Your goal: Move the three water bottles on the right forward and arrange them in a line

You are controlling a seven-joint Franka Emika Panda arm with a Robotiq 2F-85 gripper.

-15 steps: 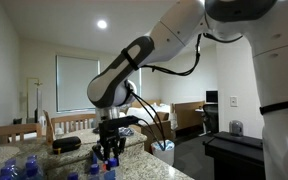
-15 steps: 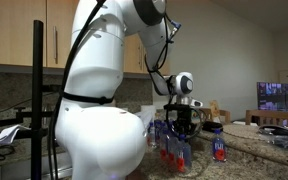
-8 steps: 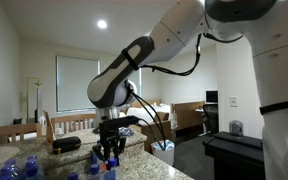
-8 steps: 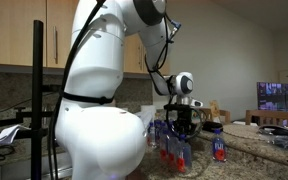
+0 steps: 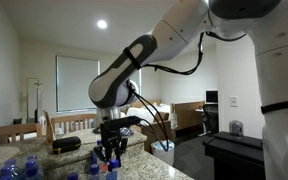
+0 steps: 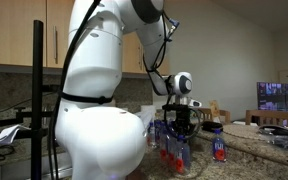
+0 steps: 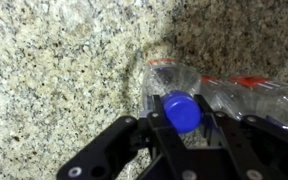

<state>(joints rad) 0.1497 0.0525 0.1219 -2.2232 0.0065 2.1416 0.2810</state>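
Note:
In the wrist view my gripper point(image 7: 182, 116) is shut on the blue cap of a clear water bottle point(image 7: 174, 82) that stands on the granite counter point(image 7: 64, 70). A second bottle with a red label point(image 7: 249, 92) lies close on its right. In an exterior view the gripper point(image 5: 109, 150) hangs low over the counter among blue-capped bottles point(image 5: 12, 168). In an exterior view the gripper point(image 6: 180, 124) sits over red-and-blue labelled bottles point(image 6: 174, 152), and one more bottle point(image 6: 220, 147) stands apart to the right.
A speckled granite counter point(image 6: 249, 150) carries the bottles. Wooden cabinets point(image 6: 54, 45) and a black stand point(image 6: 36, 100) are behind the arm. A dark object point(image 5: 66, 144) and wooden chairs point(image 5: 74, 125) lie beyond the counter.

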